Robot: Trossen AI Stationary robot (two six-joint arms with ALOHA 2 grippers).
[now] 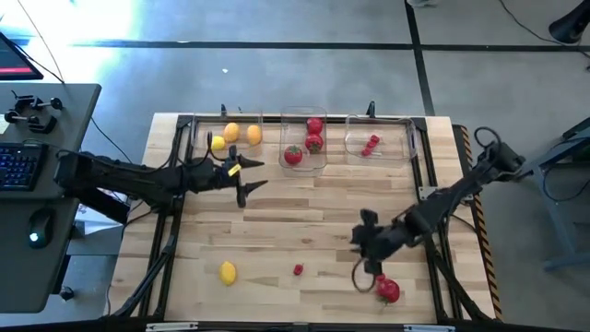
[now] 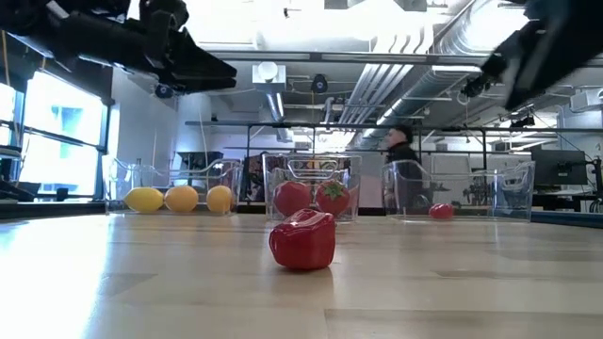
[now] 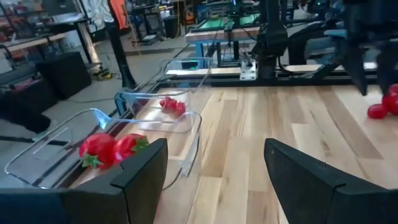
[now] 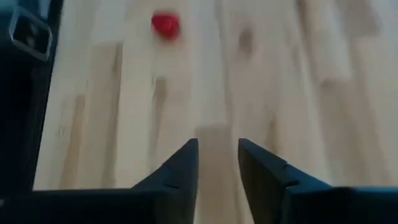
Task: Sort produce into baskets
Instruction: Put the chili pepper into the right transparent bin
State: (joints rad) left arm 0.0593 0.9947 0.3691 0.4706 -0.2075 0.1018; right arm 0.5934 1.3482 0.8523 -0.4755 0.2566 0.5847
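Three clear bins stand along the far edge: the left bin (image 1: pixel 230 136) holds a yellow lemon and two orange fruits, the middle bin (image 1: pixel 304 140) holds round red fruits (image 3: pixel 112 149), and the right bin (image 1: pixel 380 140) holds small red berries (image 3: pixel 171 106). Loose on the table near the front are a yellow lemon (image 1: pixel 228 272), a small red berry (image 1: pixel 298 269) that also shows in the low view (image 2: pixel 303 240) and a larger red fruit. My left gripper (image 1: pixel 244 180) hovers partly open and empty in front of the left bin. My right gripper (image 1: pixel 366 269) is just left of the red fruit, its fingers (image 4: pixel 186 163) a narrow gap apart with only bare table between them.
Black frame rails run along the table's left and right sides (image 1: pixel 166 249). A desk with a keyboard (image 1: pixel 18 166) stands left of the table. A person (image 2: pixel 403 151) shows in the room behind. Bare wood lies across the table's middle (image 1: pixel 304 212).
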